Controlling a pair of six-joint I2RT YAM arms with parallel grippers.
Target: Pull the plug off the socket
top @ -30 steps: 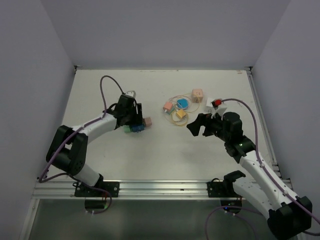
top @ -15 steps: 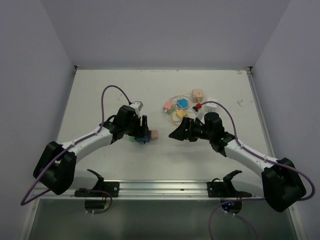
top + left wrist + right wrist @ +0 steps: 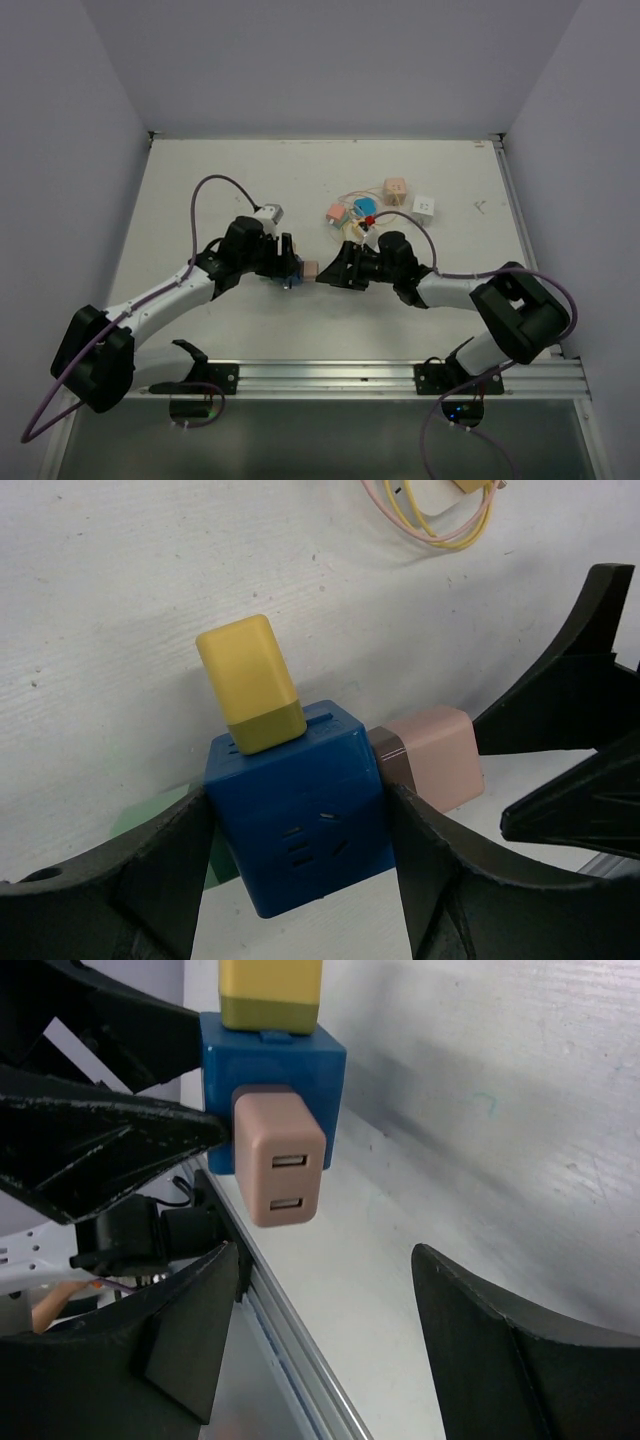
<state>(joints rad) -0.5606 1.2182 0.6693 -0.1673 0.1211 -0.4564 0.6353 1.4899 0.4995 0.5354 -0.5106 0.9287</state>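
Where the two arms meet over the table's [image 3: 190, 180] near half, the loose things lie behind them. A heap of small chargers [image 3: 352, 212] tangled in yellow cord [image 3: 450, 525] sits just behind the right arm's wrist. A tan cube [image 3: 395, 190] and a white cube [image 3: 424, 206] lie farther back to the right, all well apart from the socket.

The blue socket [image 3: 300, 820] is clamped in the left gripper [image 3: 284, 266], one finger [image 3: 150, 875] pressed flat on each side face. A yellow plug [image 3: 250, 685] stands in its top face. A green piece [image 3: 150, 820] shows at its left, half hidden by a finger. The pink plug [image 3: 280, 1165], with two USB ports on its end, is seated in the side that faces the right arm.

The right gripper [image 3: 325, 1260] points at that pink plug end-on with nothing between them. Its jaws are spread and hold nothing, and the tips are just short of the plug's end. Whether a tip brushes the plug I cannot tell.

Both arms stretch low and inward from their bases, forearms nearly level, wrists facing each other. The left arm's purple cable [image 3: 205, 195] arcs up behind it.
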